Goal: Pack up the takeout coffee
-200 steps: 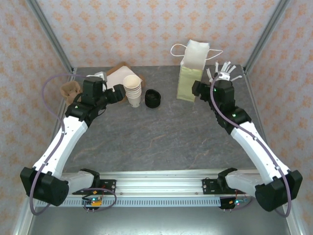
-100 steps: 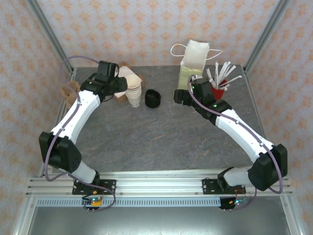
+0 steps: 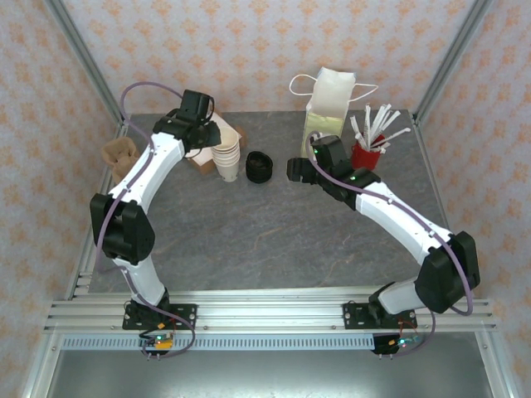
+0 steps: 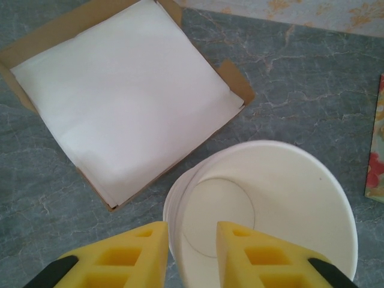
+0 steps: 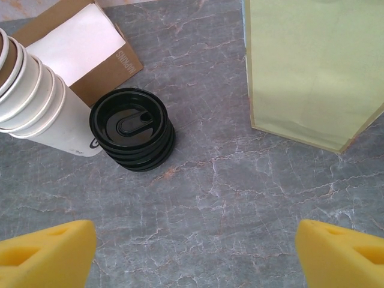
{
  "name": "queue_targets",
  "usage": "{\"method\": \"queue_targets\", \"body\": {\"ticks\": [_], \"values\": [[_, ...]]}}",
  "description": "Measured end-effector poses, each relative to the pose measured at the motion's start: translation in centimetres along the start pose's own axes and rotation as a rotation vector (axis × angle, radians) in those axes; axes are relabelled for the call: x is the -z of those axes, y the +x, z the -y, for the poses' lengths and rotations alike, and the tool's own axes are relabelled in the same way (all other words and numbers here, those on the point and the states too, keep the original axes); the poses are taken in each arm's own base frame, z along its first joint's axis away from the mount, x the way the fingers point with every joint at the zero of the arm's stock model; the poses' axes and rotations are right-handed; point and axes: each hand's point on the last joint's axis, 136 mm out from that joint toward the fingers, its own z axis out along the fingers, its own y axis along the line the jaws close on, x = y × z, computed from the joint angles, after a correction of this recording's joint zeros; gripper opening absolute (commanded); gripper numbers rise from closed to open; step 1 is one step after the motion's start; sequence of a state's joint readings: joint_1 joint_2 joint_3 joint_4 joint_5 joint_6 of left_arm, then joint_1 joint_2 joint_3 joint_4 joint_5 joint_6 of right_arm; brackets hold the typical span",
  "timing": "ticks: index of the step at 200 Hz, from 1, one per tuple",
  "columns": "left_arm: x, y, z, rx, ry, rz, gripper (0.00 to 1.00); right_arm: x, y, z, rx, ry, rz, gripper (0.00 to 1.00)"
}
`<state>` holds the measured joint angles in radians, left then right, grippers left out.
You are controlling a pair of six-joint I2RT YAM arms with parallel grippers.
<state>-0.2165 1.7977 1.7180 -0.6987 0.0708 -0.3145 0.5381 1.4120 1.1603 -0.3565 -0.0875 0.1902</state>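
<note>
L gripper [image 4: 192, 231] is half-closed astride the near rim of the top cup [image 4: 270, 198], on the stack [image 5: 42, 102] beside the napkin box [image 4: 120, 96]. Can't tell if it pinches yet, so I'd nip one wall only & lift straight up. R gripper [image 5: 195, 240] gapes wide, empty, near the lids [image 5: 132, 129]; cup stands upright, mouth up, long axis vertical

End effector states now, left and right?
Left end effector: narrow gap astride the top paper cup's rim; grip cannot be told.
Right end effector: open, empty.
</note>
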Motion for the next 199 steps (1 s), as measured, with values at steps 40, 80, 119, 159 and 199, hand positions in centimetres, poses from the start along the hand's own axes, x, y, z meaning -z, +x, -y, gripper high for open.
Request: {"method": "queue_targets", "body": {"ticks": [40,80,119,159,199], "values": [[-0.1,-0.3,0.0,0.0,-0.003,0.003,0.27,-0.1,0.2,0.1,0.0,0.004,-0.008,0.87],[-0.5,-0.2,-0.1,-0.001,-0.012,-0.005,0.27,-0.2,0.4,0.1,-0.006,0.007,-0.016,0.87],[-1.3,0.5,-0.2,-0.006,-0.022,-0.031,0.23,-0.2,0.4,0.1,-0.009,0.008,-0.017,0.87],[-1.3,0.5,-0.2,-0.006,-0.022,-0.032,0.18,-0.2,0.5,0.2,-0.013,0.009,-0.018,0.87],[-1.3,0.5,-0.2,-0.006,-0.022,-0.032,0.16,-0.6,0.8,0.2,-0.014,0.014,-0.031,0.87]]}}
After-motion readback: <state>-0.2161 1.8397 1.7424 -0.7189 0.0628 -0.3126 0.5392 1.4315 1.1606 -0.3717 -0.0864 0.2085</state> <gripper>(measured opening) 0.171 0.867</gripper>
